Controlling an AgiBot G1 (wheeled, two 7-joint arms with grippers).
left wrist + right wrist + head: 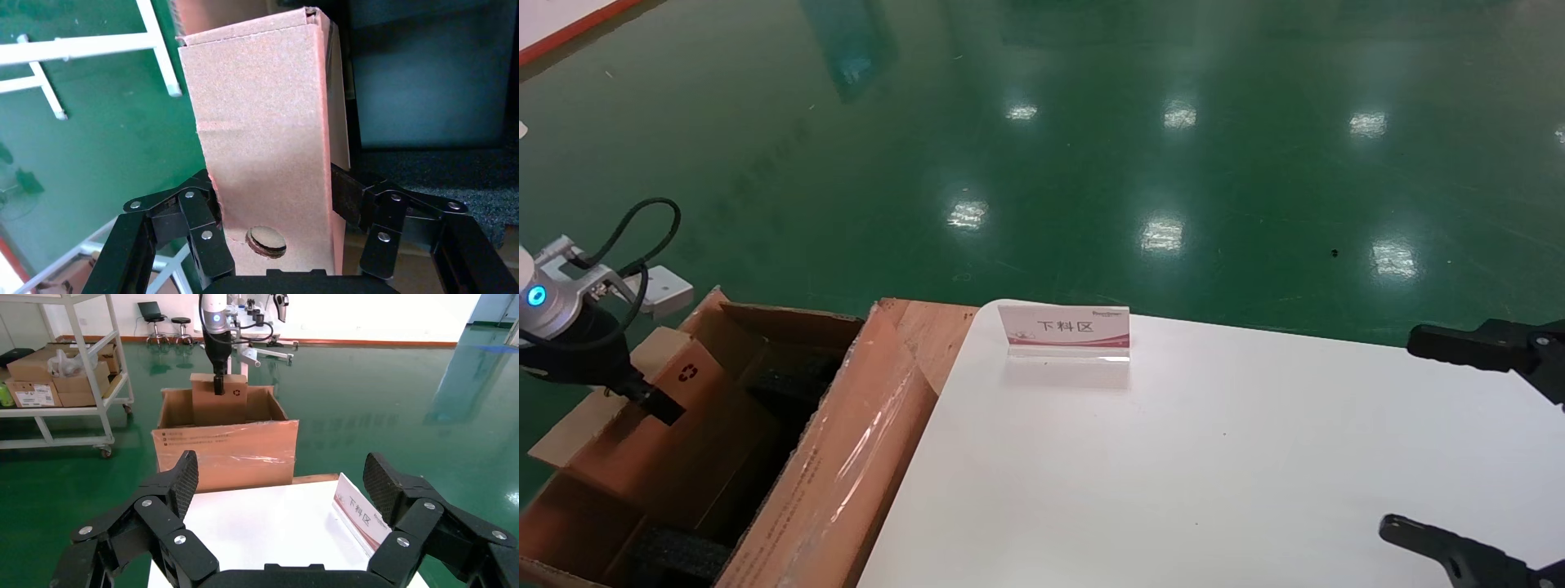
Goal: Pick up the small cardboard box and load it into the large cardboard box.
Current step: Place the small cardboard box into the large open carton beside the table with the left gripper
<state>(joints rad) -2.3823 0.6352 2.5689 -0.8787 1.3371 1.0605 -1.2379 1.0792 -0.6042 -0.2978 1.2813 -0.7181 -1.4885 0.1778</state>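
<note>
Cardboard fills my left wrist view: the small cardboard box [269, 141] is a flat brown slab with a fibrous, matte face, a crisp folded edge along one side and a round punched tab near my palm. My left gripper [275, 205] is clamped on it, the black linked fingers [205, 223] pressing its two broad sides, riveted joints showing pale against the metal.

From the head view, my left gripper [654, 400] holds the slab [674, 408] upright and tilted inside the large cardboard box [846, 457], toward that carton's far left corner, with the black recycling symbol on an upright side near the slab's top end. The carton is long, deep corrugated board; clear glossy tape wrinkles along the flap lying against the white table [1214, 474]. Coarse black foam [678, 555] sits in its near end, and in the left wrist view it looks grainy and spongy [440, 177].

My right gripper [1475, 441] hovers spread wide and empty over the table's right edge; its fingertips [183, 478] are ribbed black pads. A white and pink sign card [1064, 331] in a clear acrylic stand sits at the table's far edge, near its far left corner. Beyond lies glossy green floor [1091, 147].
</note>
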